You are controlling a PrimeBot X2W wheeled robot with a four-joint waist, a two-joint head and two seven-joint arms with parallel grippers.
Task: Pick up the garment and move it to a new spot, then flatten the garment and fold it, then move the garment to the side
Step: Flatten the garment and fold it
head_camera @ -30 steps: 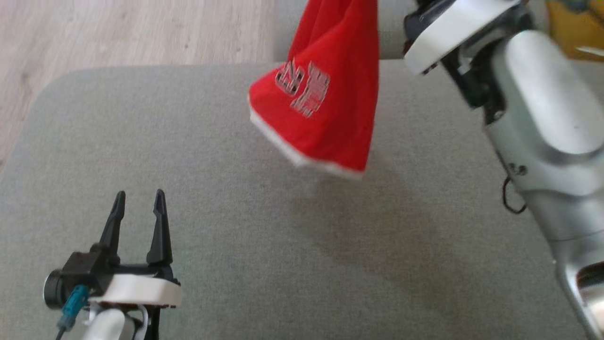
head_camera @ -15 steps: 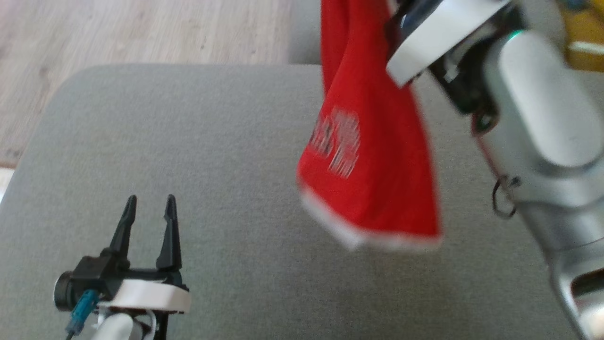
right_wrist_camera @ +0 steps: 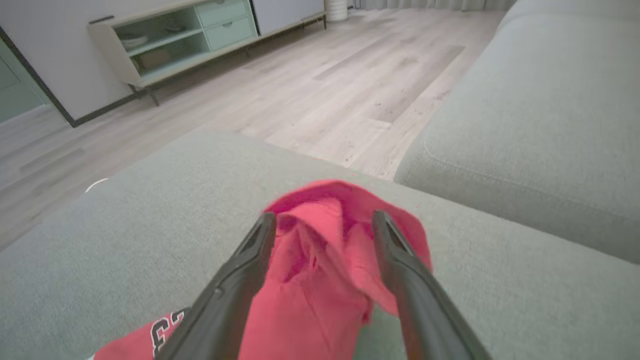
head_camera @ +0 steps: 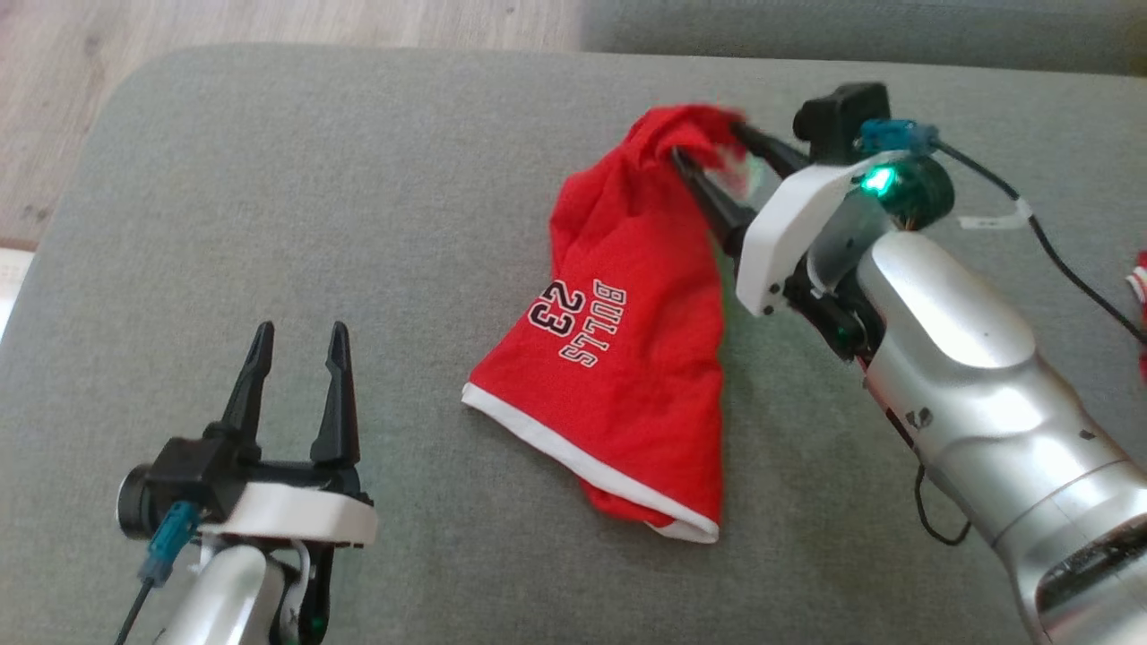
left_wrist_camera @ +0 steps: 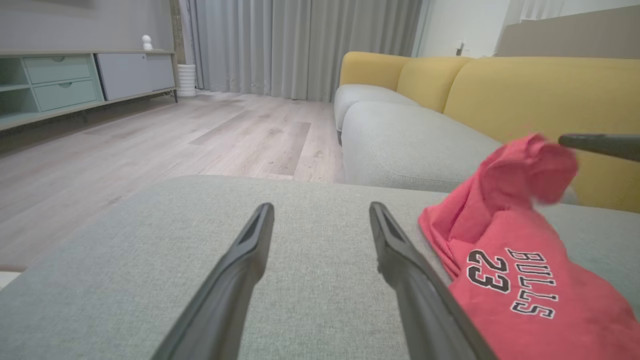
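Observation:
The garment point(head_camera: 627, 358) is a pair of red shorts with a white hem and "BULLS 23" printed on them. It lies crumpled on the grey cushion point(head_camera: 269, 179), hem towards me. Its far end is still bunched up between the fingers of my right gripper point(head_camera: 708, 143), whose jaws stand wide apart around the cloth. In the right wrist view the garment point(right_wrist_camera: 320, 280) sits loosely between the spread fingers of my right gripper point(right_wrist_camera: 324, 216). My left gripper point(head_camera: 300, 329) hovers open and empty at the lower left, a little way left of the garment point(left_wrist_camera: 520, 280).
The cushion's rounded far-left corner meets a wood floor point(head_camera: 179, 27). Another grey seat point(right_wrist_camera: 525, 100) lies beyond a gap, with a yellow sofa back point(left_wrist_camera: 500, 85) behind it. A scrap of red cloth point(head_camera: 1138, 287) shows at the right edge. A low sideboard point(right_wrist_camera: 175, 40) stands across the room.
The garment hung in the air from my shut right gripper; it has come down onto the cushion and the right jaws have opened. The head view has also shifted.

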